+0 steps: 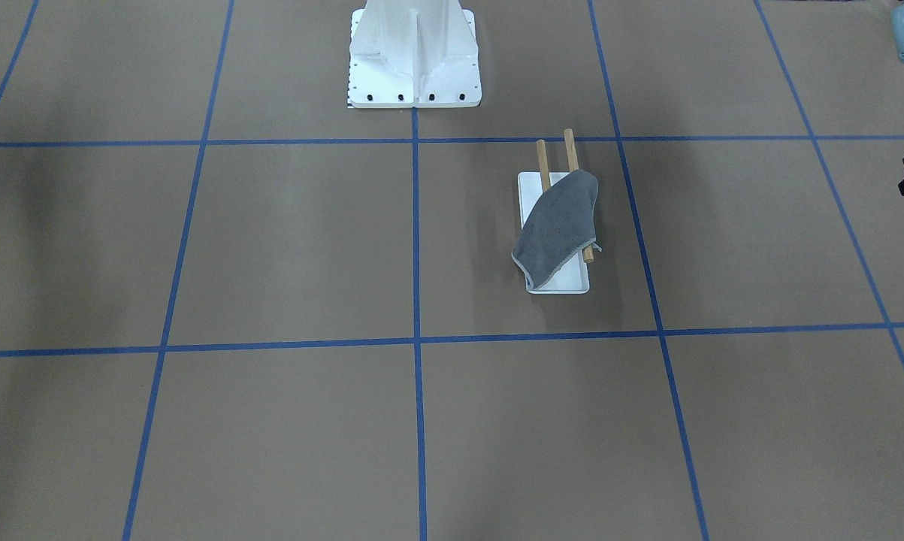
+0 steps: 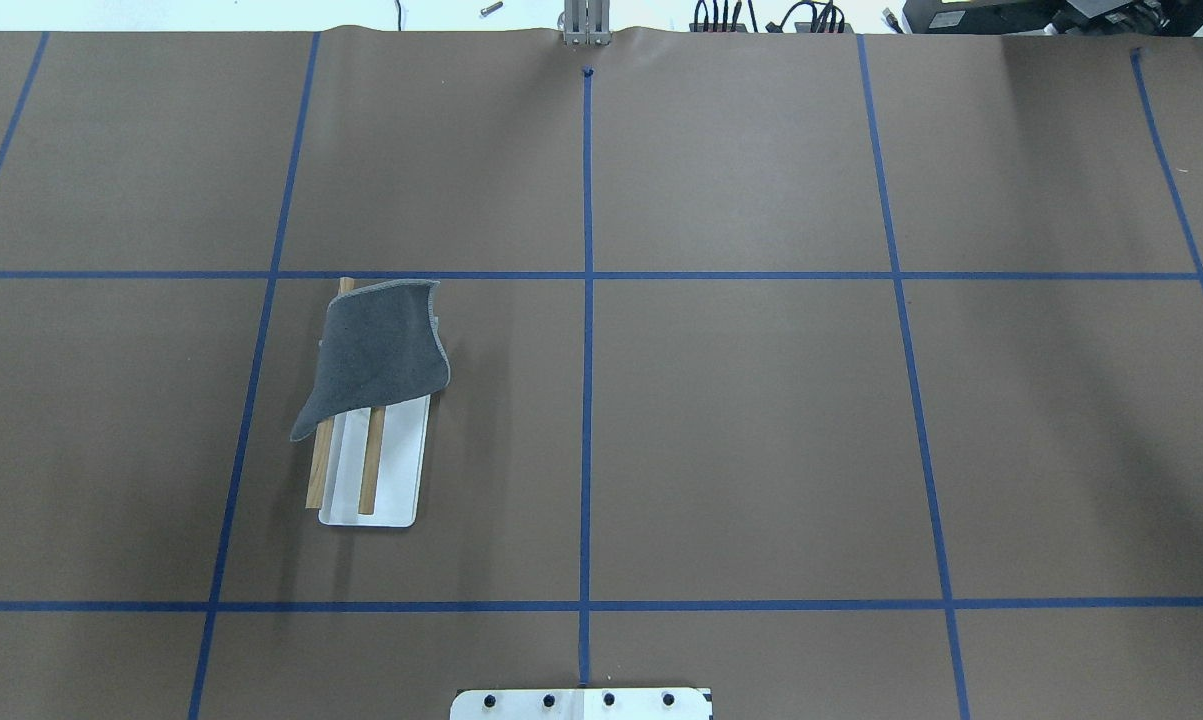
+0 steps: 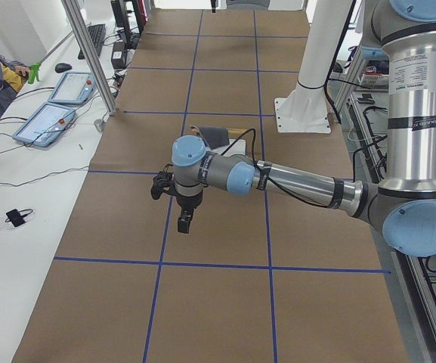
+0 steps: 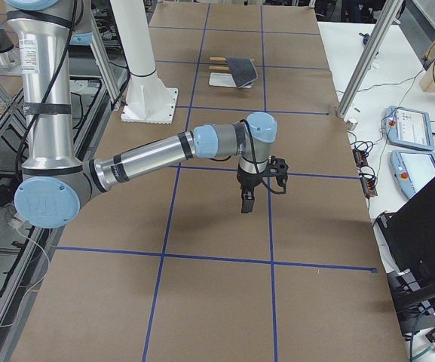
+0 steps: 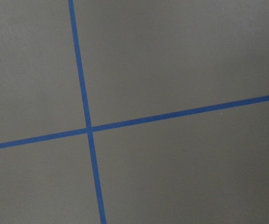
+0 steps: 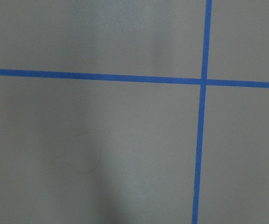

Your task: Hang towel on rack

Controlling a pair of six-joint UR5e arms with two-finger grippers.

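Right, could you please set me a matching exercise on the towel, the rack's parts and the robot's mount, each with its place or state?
Things:
1. dark grey soft cloth towel
2. two brown wooden dowel rods
3. white flat rectangular rack base
4. large white bolted metal robot mount

Places or states:
A. flat on the brown table, beneath the rods
B. on the robot's side, at the end of the centre tape line
C. draped across the rods
D. bare at the robot's end, covered at the other

Pairs: 1-C, 2-D, 3-A, 4-B.

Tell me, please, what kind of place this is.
Probably a robotics lab workcell: a brown table gridded with blue tape, a robot arm reaching over it, and teach pendants on the side bench.
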